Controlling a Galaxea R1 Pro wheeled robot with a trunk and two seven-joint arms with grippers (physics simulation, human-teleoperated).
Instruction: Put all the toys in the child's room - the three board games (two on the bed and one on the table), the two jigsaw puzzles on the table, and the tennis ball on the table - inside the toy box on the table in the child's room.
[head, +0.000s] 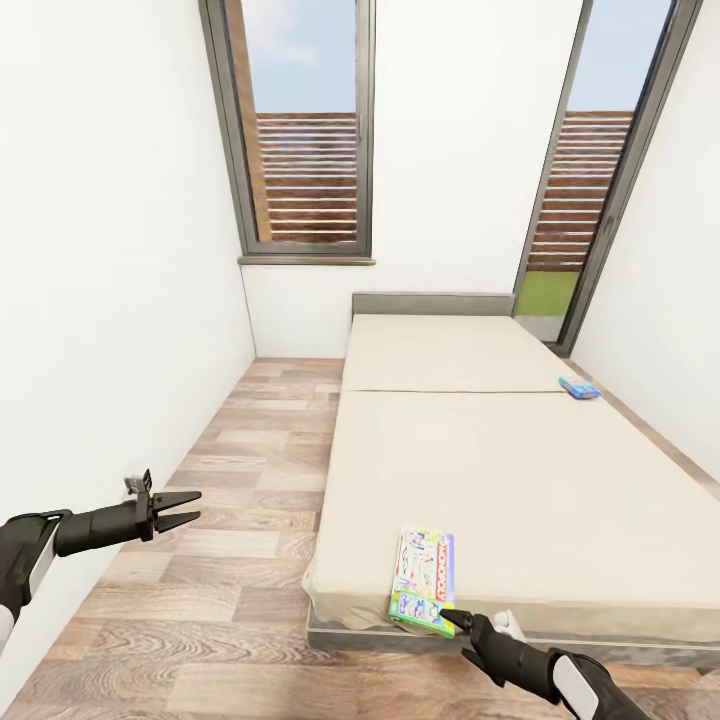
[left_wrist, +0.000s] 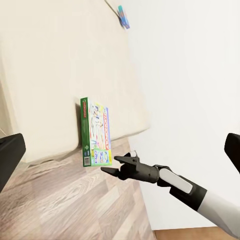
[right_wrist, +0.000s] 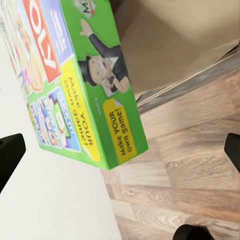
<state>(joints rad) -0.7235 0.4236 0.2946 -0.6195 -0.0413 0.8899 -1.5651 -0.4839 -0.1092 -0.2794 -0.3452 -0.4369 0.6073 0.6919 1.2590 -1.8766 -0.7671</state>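
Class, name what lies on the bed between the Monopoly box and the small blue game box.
Nothing: in the head view, only bare beige cover separates the Monopoly box from the blue game box on the bed.

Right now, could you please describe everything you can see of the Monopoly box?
The Monopoly box is a flat, green-edged cardboard-looking box printed with a red logo, cartoon figures and a yellow "Make your own game" label. It lies flat at the bed's near corner, one end overhanging the edge. The right gripper is right at that end; contact is unclear.

Wood-plank floor (head: 240, 470), two tall windows (head: 300, 130)
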